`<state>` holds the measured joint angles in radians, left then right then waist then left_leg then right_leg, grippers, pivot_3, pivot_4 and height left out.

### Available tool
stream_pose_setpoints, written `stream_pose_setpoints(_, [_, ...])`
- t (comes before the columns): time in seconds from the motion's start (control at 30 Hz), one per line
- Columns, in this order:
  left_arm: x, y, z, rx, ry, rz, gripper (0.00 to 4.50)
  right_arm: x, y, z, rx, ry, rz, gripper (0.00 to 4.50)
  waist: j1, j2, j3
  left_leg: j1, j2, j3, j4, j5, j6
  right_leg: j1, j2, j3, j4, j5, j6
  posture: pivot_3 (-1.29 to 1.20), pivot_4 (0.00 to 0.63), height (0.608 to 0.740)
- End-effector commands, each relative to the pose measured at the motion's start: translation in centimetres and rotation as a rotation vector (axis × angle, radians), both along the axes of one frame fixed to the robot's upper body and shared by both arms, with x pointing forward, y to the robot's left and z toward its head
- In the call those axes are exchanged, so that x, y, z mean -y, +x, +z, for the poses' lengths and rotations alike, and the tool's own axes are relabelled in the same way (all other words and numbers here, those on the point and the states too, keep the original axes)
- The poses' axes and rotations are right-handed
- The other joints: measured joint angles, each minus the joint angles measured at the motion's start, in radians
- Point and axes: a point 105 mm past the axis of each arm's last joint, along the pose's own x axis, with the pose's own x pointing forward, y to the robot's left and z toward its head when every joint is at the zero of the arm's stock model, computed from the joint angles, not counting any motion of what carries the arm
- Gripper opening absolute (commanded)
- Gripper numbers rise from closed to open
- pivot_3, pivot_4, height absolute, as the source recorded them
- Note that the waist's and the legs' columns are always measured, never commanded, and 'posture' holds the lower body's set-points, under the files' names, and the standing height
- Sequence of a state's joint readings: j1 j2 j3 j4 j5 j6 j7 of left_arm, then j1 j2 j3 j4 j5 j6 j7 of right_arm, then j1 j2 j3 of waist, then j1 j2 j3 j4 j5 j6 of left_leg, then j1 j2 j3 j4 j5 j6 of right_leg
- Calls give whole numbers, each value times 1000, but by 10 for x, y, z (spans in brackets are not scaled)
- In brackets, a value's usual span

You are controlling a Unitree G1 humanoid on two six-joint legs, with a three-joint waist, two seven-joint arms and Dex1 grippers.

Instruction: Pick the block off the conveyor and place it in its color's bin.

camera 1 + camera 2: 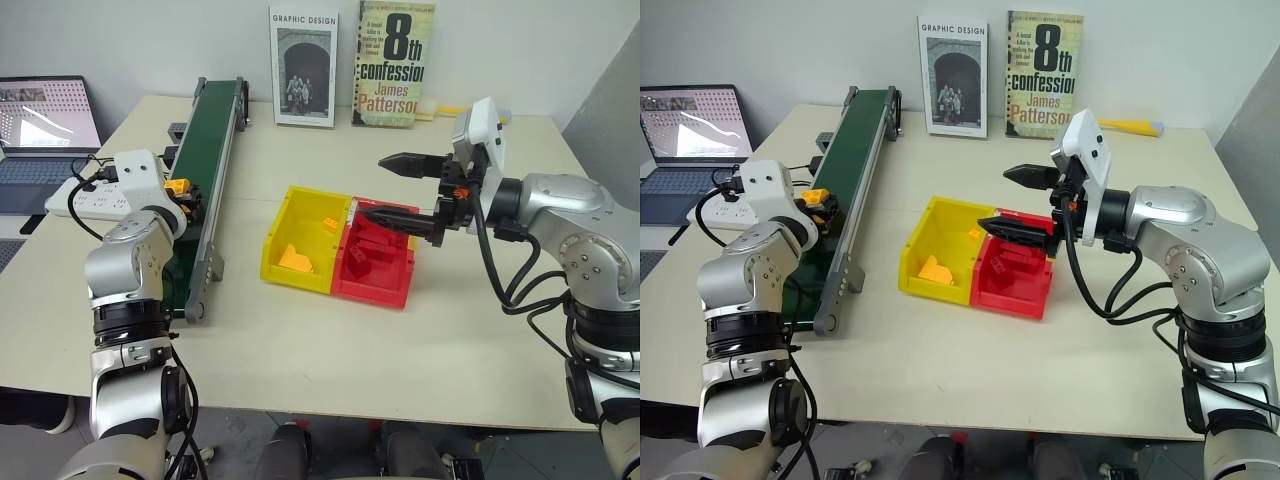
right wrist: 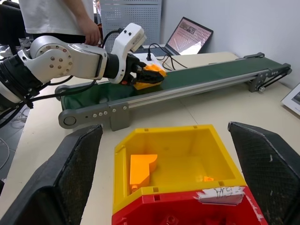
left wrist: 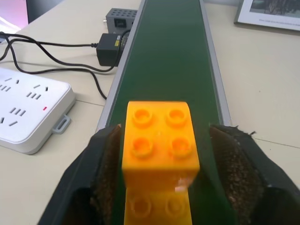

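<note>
Straddling the block on the conveyor between silver rails, left gripper fingers apart beside it, not clamped; right gripper spread wide above the bin.

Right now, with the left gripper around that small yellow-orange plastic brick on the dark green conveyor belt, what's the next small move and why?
Probably finish closing the left gripper: one finger touches the small yellow-orange plastic brick, the other stands apart, and the brick sits on the dark green conveyor belt.
</note>
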<state>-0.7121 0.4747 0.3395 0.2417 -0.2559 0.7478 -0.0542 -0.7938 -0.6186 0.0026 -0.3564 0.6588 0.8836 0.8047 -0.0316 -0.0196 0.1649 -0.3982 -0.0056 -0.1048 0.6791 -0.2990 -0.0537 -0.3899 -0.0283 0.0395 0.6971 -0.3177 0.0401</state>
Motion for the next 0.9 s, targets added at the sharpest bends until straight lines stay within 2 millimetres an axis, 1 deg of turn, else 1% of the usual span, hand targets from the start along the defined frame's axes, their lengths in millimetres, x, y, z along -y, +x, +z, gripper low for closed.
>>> stream_pose_setpoints(0.03, [0, -3, 13, 39, 2, 2, 2074, 2, -4, 12, 56, 10, 5, 4500, 0, 0, 0, 0, 0, 0, 0, 0, 0, 0, 0, 0, 0, 0, 0, 0, 150, 740])
stream_pose_setpoints(0.13, [0, -5, 13, 37, -2, 3, 1576, 2, -4, 12, 59, 9, 4, 4500, 0, 0, 0, 0, 0, 0, 0, 0, 0, 0, 0, 0, 0, 0, 0, 0, 150, 740])
stream_pose_setpoints(0.3, [0, -5, 18, 46, -3, -1, 1537, 3, -4, 13, 65, 8, 1, 4500, 0, 0, 0, 0, 0, 0, 0, 0, 0, 0, 0, 0, 0, 0, 0, 0, 150, 740])
stream_pose_setpoints(0.37, [7, -2, 23, 54, -5, -40, 1537, 4, -4, 12, 68, 3, -8, 4500, 0, 0, 0, 0, 0, 0, 0, 0, 0, 0, 0, 0, 0, 0, 0, 0, 150, 740])
stream_pose_setpoints(0.43, [24, 1, 31, 67, 12, -135, 1537, 7, -4, 10, 71, -13, -21, 4500, 0, 0, 0, 0, 0, 0, 0, 0, 0, 0, 0, 0, 0, 0, 0, 0, 150, 740])
stream_pose_setpoints(0.5, [49, 2, 38, 68, 60, -269, 1537, 12, -4, 6, 71, -45, -37, 4500, 3, 0, 0, 0, 0, 0, 0, 0, 0, 0, 0, 0, 0, 0, 0, 0, 150, 740])
stream_pose_setpoints(0.53, [57, 1, 40, 66, 73, -315, 1537, 13, -5, 4, 71, -56, -42, 4500, 6, 0, 0, -1, 0, -1, 0, 0, 0, 0, 0, -1, 0, 0, 0, 0, 150, 740])
stream_pose_setpoints(0.6, [86, -2, 45, 60, 107, -485, 1537, 19, -8, -1, 64, -86, -57, 4500, 6, 0, 0, -1, 0, -1, 0, 0, 0, 0, 0, -1, -1, 0, 0, 0, 150, 740])
stream_pose_setpoints(0.63, [96, -4, 45, 55, 117, -547, 1537, 21, -9, -4, 61, -97, -62, 4500, 6, 0, 0, -1, 0, -1, 0, 0, 0, 0, 0, -1, -1, 0, 0, 0, 150, 740])
stream_pose_setpoints(0.73, [127, -12, 43, 32, 137, -727, 1537, 24, -15, -12, 51, -134, -68, 4500, 3, 0, 0, -1, 0, 0, 0, 0, 0, 0, 1, 0, -2, 0, 0, 0, 150, 740])
stream_pose_setpoints(0.8, [150, -18, 37, 16, 132, -836, 1537, 25, -19, -19, 47, -175, -67, 4500, 2, 0, 0, -1, 0, 1, 0, 0, 0, 1, 2, 0, -2, 0, 0, 0, 150, 740])
stream_pose_setpoints(0.87, [165, -22, 28, -14, 158, -904, 1537, 25, -22, -26, 43, -200, -66, 4500, 0, 0, 0, -1, 0, 1, 0, 0, 0, 1, 3, 0, -1, 0, 0, 0, 150, 740])
stream_pose_setpoints(0.9, [169, -23, 22, -31, 179, -922, 1537, 26, -23, -29, 40, -213, -66, 4500, -1, 0, 0, -1, 0, 1, 0, 0, 0, 1, 3, 0, -1, 0, 0, 0, 150, 740])
